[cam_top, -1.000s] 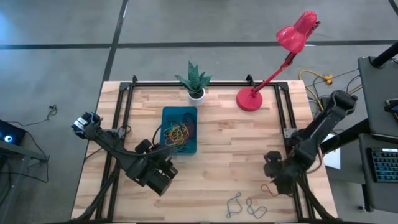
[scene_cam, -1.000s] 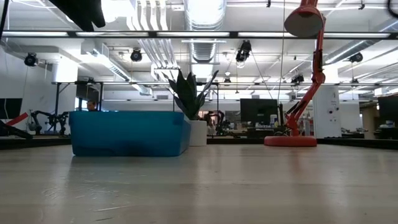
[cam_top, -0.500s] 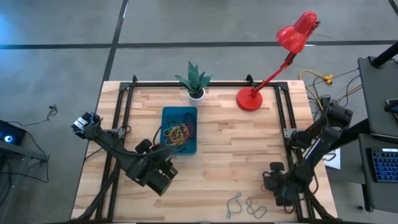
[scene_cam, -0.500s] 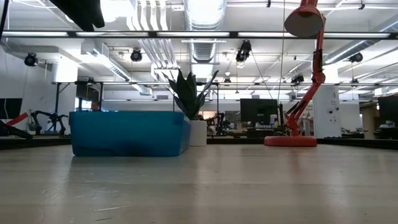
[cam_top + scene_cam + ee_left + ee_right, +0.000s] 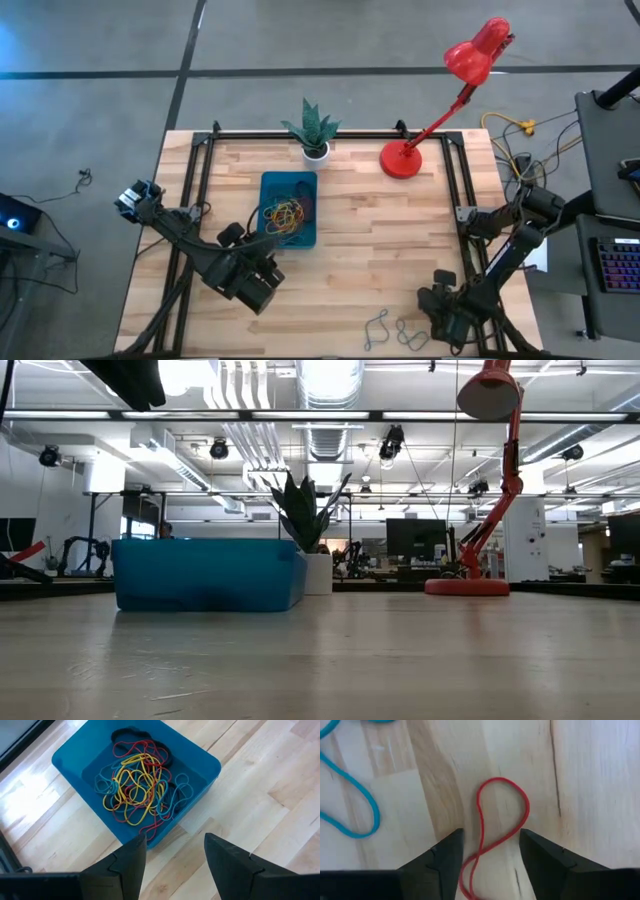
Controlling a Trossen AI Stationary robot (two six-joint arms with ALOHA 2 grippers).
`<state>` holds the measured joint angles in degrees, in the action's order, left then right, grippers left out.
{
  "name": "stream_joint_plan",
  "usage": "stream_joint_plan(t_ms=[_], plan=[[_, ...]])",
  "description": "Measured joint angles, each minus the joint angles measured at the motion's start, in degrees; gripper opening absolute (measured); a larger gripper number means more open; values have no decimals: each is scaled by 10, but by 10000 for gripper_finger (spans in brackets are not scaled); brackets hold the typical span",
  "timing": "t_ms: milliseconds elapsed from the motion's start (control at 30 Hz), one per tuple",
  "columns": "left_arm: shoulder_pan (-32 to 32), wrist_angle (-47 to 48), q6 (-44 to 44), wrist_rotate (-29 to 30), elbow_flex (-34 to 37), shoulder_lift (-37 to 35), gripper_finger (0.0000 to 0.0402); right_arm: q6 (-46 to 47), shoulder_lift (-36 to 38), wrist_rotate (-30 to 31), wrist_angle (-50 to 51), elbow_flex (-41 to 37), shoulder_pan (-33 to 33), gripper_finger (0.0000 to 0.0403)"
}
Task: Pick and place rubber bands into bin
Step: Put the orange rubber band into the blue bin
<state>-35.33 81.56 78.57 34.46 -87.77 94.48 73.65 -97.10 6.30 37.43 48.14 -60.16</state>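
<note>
**At the table's near right edge: right gripper poised over a loose red band**

At the near right corner of the wooden table, the right gripper points down at a red rubber band lying flat on the boards. Its two dark fingers stand apart, one on each side of the band's waist, and they hold nothing. The band is a thin loop pinched into a figure-eight shape. Beside it lies a teal-blue band, also flat and slack; in the high view a few loose bands form a small cluster just left of this gripper.

The bin, a shallow teal-blue tray with rounded corners, sits left of the table's centre, near the white pot with the green plant. Inside it lies a tangled heap of rubber bands: mostly yellow and red, some teal, with dark loops at the far wall.

The left gripper hovers just off the bin's near corner, fingers spread and empty. A red desk lamp stands at the far side
</note>
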Motion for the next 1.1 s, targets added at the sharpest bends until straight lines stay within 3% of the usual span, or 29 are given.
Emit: stream_joint_plan(t_ms=[333, 567, 700, 867, 1100], plan=[[1, 0, -13, 0, 0, 0, 184, 44, -5, 38, -10, -2, 0, 82], [1, 0, -13, 0, 0, 0, 184, 11, -13, 56, -23, -2, 11, 14], [1, 0, -13, 0, 0, 0, 184, -27, -12, 74, -44, -2, 36, 9], [1, -1, -13, 0, 0, 0, 184, -81, 5, 149, -24, -9, 80, 8], [3, -1, -13, 0, 0, 0, 184, -278, 39, 263, -28, -11, 214, 8]])
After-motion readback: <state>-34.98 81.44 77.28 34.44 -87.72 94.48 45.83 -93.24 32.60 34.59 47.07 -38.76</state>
